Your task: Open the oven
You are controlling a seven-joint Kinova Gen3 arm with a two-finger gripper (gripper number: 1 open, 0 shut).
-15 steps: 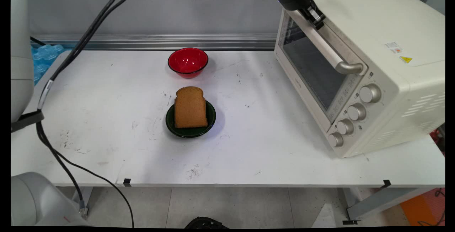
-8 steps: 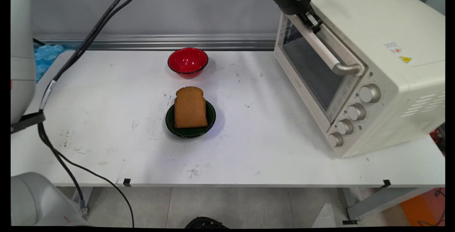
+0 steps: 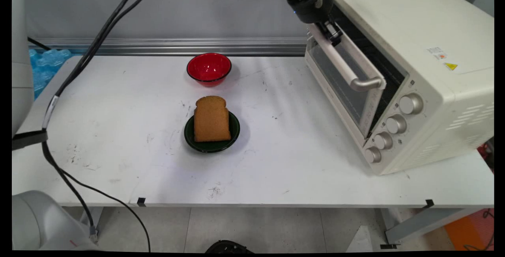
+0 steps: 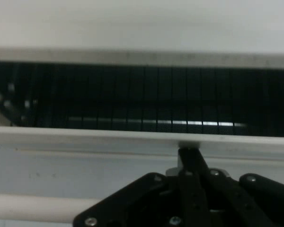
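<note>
A red bowl (image 3: 208, 68) sits at the table's (image 3: 118, 131) far side, with a toast slice (image 3: 211, 119) on a dark green plate (image 3: 233, 131) nearer the front. Right of them, the gripper (image 3: 330, 32) is pinched closed at the oven door's top edge (door (image 3: 339, 77) tilted ajar, dark gap above).
</note>
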